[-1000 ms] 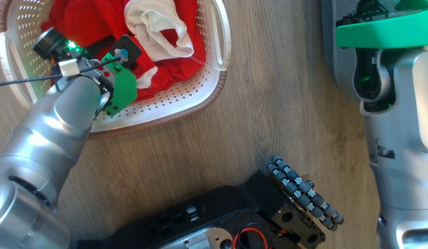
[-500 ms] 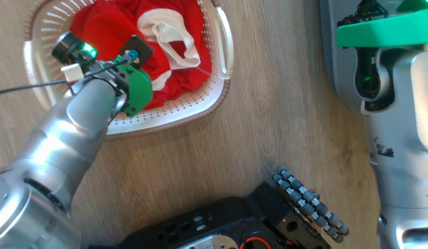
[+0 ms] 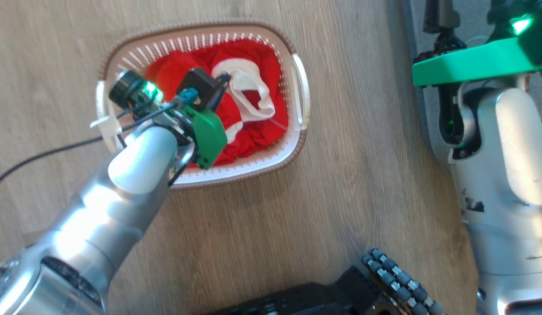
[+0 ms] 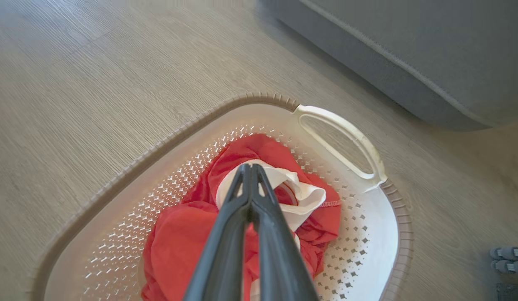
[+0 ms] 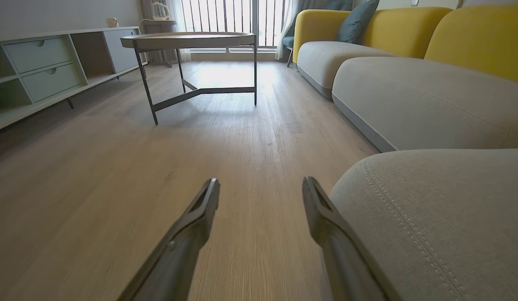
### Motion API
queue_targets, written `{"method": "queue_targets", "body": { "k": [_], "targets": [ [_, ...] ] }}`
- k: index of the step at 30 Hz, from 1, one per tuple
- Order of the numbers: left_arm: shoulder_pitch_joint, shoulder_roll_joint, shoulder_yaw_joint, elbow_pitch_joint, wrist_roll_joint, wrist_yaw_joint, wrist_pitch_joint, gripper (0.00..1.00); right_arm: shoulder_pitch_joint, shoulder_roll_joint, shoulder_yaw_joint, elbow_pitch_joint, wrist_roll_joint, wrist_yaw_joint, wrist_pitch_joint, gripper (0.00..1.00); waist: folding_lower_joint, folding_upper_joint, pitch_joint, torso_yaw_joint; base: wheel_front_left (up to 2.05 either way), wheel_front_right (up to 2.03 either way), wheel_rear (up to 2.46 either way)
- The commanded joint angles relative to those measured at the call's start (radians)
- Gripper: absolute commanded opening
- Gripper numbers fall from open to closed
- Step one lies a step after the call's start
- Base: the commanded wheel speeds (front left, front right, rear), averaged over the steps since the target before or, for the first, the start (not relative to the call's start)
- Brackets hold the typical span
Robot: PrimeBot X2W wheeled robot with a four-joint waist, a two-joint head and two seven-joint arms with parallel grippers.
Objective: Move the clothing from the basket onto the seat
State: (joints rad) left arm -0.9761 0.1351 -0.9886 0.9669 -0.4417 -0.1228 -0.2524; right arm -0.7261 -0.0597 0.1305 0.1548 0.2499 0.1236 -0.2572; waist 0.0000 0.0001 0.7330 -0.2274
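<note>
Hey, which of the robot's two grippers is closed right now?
The left gripper: its fingers are pressed together over the clothing in the basket. The right gripper has its fingers spread apart, above the floor beside the seat.

The left gripper (image 4: 250,168) has its jaws closed, tips at the white band of the red clothing (image 4: 179,242) heaped in the basket (image 4: 403,238). Pinch on fabric unclear. Basket rests on wood floor (image 4: 96,83); grey seat (image 4: 409,50) beyond, apart.

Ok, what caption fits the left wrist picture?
Shut left gripper over bright red fabric clothing in a cream-white perforated plastic basket.
</note>
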Motion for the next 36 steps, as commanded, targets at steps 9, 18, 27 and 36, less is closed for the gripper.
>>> {"method": "queue_targets", "body": {
  "k": [9, 18, 27, 36],
  "targets": [
    [0.126, 0.011, 0.18, -0.211, 0.02, 0.028, -0.009, 0.0, 0.079, 0.009, 0.028, 0.025, -0.042, 0.007, -0.005, 1.0, 0.0, -0.0001, -0.2, 0.073, 0.0, 0.0, 0.0],
    [0.284, 0.011, 0.388, -0.367, 0.073, 0.038, -0.009, 1.0, 0.139, -0.007, 0.036, 0.07, -0.036, 0.007, -0.005, 1.0, 0.0, -0.0001, -0.347, 0.116, 0.0, 0.0, 0.0],
    [0.426, 0.004, 0.575, -0.429, 0.137, 0.055, -0.009, 1.0, 0.211, -0.026, 0.037, 0.099, -0.014, 0.007, -0.005, 1.0, 0.0, -0.0001, -0.466, 0.151, 0.0, 0.0, 0.0],
    [0.543, -0.002, 0.753, -0.501, 0.191, 0.083, -0.009, 1.0, 0.264, -0.034, 0.051, 0.112, -0.002, 0.007, -0.005, 1.0, 0.0, -0.0001, -0.546, 0.166, 0.0, 0.0, 0.0]
  ]
}}
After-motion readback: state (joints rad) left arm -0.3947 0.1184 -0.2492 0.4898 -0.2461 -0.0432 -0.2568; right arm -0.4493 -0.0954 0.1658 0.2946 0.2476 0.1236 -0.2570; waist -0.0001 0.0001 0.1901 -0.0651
